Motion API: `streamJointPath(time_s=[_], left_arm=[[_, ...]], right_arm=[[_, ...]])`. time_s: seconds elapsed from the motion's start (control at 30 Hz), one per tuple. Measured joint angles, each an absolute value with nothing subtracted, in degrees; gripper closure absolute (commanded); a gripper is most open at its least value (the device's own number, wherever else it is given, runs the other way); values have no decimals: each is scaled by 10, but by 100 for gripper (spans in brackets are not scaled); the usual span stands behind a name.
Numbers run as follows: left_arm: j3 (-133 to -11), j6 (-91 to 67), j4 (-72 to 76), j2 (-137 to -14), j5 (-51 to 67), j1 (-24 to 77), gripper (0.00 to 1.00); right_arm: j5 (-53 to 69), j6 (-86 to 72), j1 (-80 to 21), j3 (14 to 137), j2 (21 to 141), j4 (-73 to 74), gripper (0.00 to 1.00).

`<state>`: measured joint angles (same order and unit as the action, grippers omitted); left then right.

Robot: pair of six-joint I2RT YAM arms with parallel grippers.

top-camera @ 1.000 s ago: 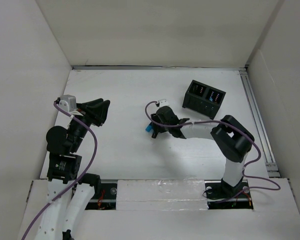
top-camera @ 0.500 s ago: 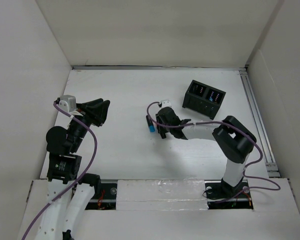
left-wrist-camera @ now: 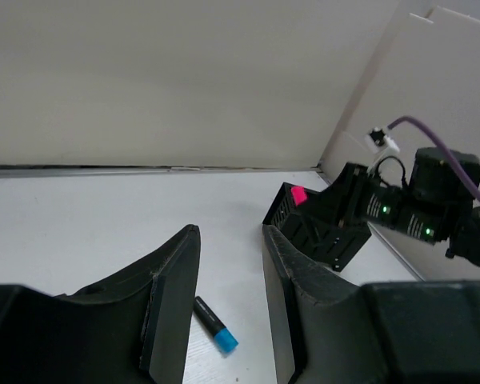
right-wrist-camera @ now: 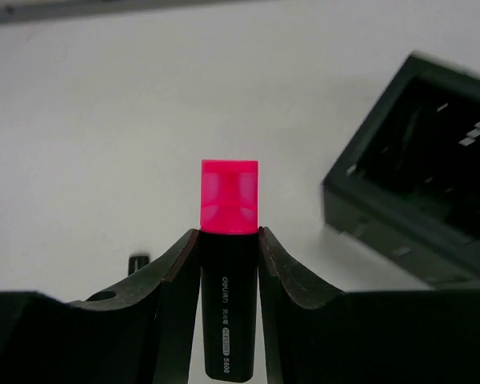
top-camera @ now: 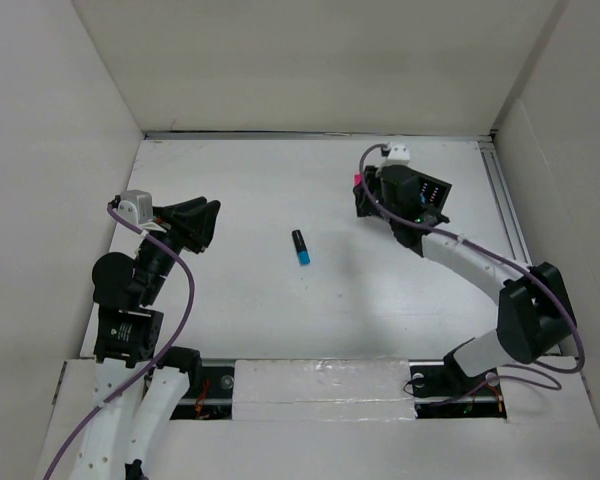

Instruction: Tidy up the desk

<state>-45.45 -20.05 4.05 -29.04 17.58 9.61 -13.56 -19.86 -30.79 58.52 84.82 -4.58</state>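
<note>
My right gripper is shut on a black highlighter with a pink cap, which points forward out of the jaws. In the top view this gripper hangs at the left side of the black two-compartment holder, and the pink cap shows at its tip. The holder lies to the right of the jaws. A black highlighter with a blue cap lies flat mid-desk. My left gripper hovers at the left, open and empty; its jaws frame the blue-capped highlighter.
White panel walls border the desk on three sides. A metal rail runs along the right edge. The right arm's elbow reaches over the desk's right front. The holder stands near the back right corner.
The right arm has swung from beside the blue-capped highlighter mid-desk to the back right by the holder, now carrying the pink-capped highlighter. The blue-capped one stays on the desk. The left arm is still.
</note>
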Motion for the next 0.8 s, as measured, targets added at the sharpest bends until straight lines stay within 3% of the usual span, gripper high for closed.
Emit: streamJointPath(time_s=[0.27, 0.6, 0.8], left_arm=[[-455, -200, 41, -291, 176, 96, 67], [-455, -201, 41, -292, 178, 96, 67], [-455, -201, 41, -292, 179, 96, 67]], right_arm=[[-194, -164, -193, 673, 904, -84, 80], [-257, -107, -169, 719, 995, -96, 77], [-281, -90, -169, 723, 1005, -109, 67]])
